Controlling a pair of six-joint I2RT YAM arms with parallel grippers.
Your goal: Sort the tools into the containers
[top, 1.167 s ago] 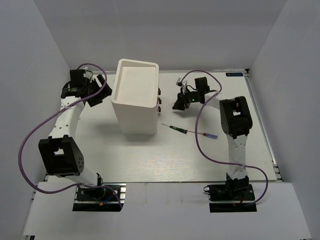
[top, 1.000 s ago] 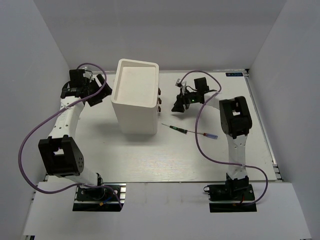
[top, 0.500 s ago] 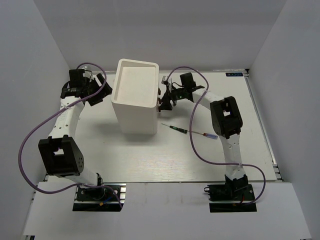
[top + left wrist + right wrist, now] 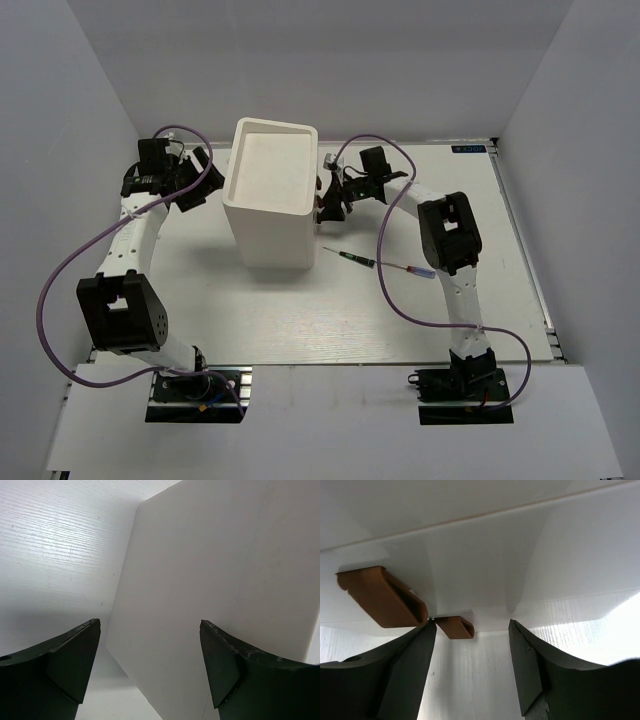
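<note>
Tools (image 4: 372,263) are not in the drawers yet. 2 thin ones lie end to end on the tabletop (image 4: 300,320), near the knob side of the tall white cabinet (image 4: 268,200): a green-handled screwdriver (image 4: 348,256) and a blue-handled screwdriver (image 4: 405,268). No pliers in view.

My R jaws are spread wide and pinch nothing. They sit right up at the drawer front (image 4: 485,575). A small brown knob (image 4: 455,628) is between them, v. close to one fingertip (image 4: 427,632). A 2nd knob (image 4: 382,602) is up and off to the side.

I think the step now is to pull a drawer open. To do it well: get the knob in the middle, close softly, then pull straight out & level, so the cabinet does not slide or tip. My L jaws, also spread w/ nothing in them, face the cabinet's far side wall (image 4: 215,570). Good spot to hold it steady.

Tabletop is white & flat w/ fine lines. Plain walls (image 4: 90,120) stand on 3 sides. Purple cables (image 4: 45,290) loop off both arms.
</note>
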